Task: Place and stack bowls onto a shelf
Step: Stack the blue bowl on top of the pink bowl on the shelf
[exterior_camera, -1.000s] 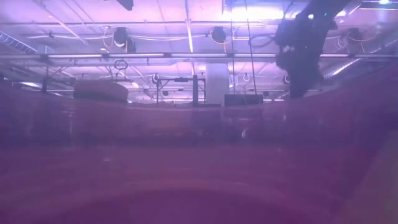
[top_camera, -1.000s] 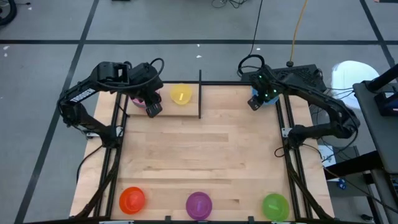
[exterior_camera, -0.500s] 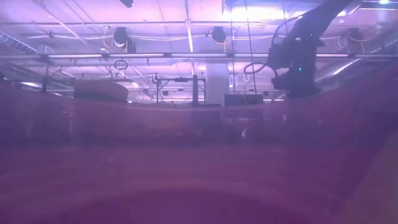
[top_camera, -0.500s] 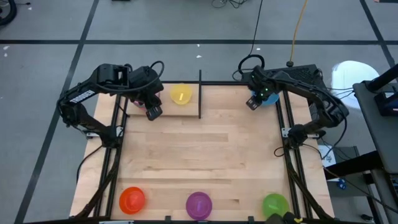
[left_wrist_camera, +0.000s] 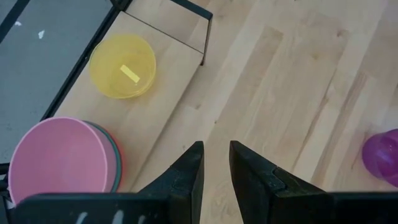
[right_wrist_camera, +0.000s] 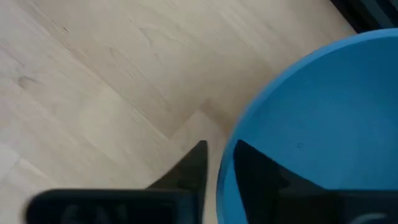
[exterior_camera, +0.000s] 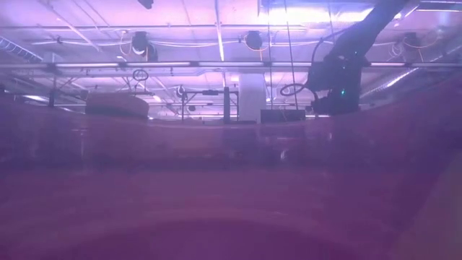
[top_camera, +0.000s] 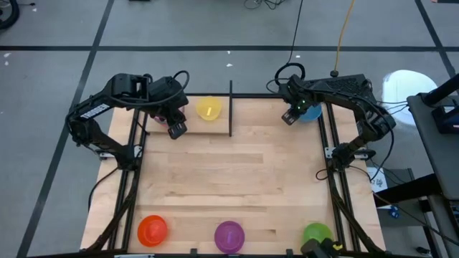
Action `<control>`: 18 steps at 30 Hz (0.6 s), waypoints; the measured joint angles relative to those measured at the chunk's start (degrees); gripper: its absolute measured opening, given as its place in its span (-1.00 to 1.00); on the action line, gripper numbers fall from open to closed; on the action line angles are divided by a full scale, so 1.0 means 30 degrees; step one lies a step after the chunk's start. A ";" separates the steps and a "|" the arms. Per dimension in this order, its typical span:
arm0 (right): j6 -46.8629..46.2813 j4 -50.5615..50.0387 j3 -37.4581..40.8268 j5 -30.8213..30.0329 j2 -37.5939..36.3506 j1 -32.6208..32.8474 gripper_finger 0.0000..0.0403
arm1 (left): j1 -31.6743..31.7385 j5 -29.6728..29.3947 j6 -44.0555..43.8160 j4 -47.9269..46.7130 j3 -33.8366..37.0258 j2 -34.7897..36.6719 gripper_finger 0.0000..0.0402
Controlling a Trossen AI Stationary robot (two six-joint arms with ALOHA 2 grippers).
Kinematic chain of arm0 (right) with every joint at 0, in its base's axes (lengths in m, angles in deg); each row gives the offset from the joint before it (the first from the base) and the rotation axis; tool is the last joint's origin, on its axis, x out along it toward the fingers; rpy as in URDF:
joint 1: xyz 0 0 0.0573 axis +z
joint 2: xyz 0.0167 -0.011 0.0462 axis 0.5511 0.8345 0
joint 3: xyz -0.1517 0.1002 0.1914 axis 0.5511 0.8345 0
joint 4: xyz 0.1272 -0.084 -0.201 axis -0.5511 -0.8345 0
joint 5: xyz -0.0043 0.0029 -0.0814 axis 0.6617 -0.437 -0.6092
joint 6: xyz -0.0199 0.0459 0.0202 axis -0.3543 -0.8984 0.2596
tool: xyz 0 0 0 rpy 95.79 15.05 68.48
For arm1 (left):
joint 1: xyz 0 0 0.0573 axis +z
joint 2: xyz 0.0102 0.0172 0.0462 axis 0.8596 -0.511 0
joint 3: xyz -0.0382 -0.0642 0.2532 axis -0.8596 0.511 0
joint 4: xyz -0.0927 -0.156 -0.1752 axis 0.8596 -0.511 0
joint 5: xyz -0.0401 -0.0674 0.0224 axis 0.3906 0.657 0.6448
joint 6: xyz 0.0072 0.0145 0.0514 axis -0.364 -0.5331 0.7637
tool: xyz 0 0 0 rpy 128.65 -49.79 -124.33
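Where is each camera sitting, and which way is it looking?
High view: above the table, looking straight down; both arms show, left gripper at the shelf and right gripper at the blue bowl.
Low view: at tabletop height, looking level into the room; one arm hangs from above.
Left wrist view: on the left arm, past its own fingers, at the yellow bowl and pink bowl.
Right wrist view: on the right arm, fingers pinching the blue bowl.
Shared: the yellow bowl, high and left wrist views.
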State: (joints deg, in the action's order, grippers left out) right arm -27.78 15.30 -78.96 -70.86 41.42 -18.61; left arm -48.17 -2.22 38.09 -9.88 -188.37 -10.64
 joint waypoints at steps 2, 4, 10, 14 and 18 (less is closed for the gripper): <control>0.0133 -0.0212 0.0000 0.0018 0.0000 0.0000 -0.89 | 0.0000 0.0007 0.0000 0.0000 0.0000 0.0000 -0.60; 0.0327 -0.0469 0.0000 -0.0006 -0.0020 0.0125 -0.95 | 0.0000 0.0007 0.0000 0.0000 0.0000 0.0000 -0.60; 0.1838 -0.1386 -0.0007 0.0919 -0.0146 0.1688 -0.99 | 0.0000 0.0020 0.0034 -0.0006 0.0000 0.0000 -0.60; 0.3201 -0.1740 -0.0020 0.2213 -0.0146 0.3662 -0.99 | 0.0000 0.0022 0.0263 -0.0007 0.0000 0.0000 -0.60; 0.4948 -0.1937 -0.0029 0.3627 -0.0146 0.6163 -0.99 | -0.0007 0.0029 0.1307 -0.0007 0.0000 0.0000 -0.60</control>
State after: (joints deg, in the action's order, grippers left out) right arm -12.94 9.49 -79.05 -59.98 40.98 -0.12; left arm -48.19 -2.13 42.01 -9.90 -188.37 -10.64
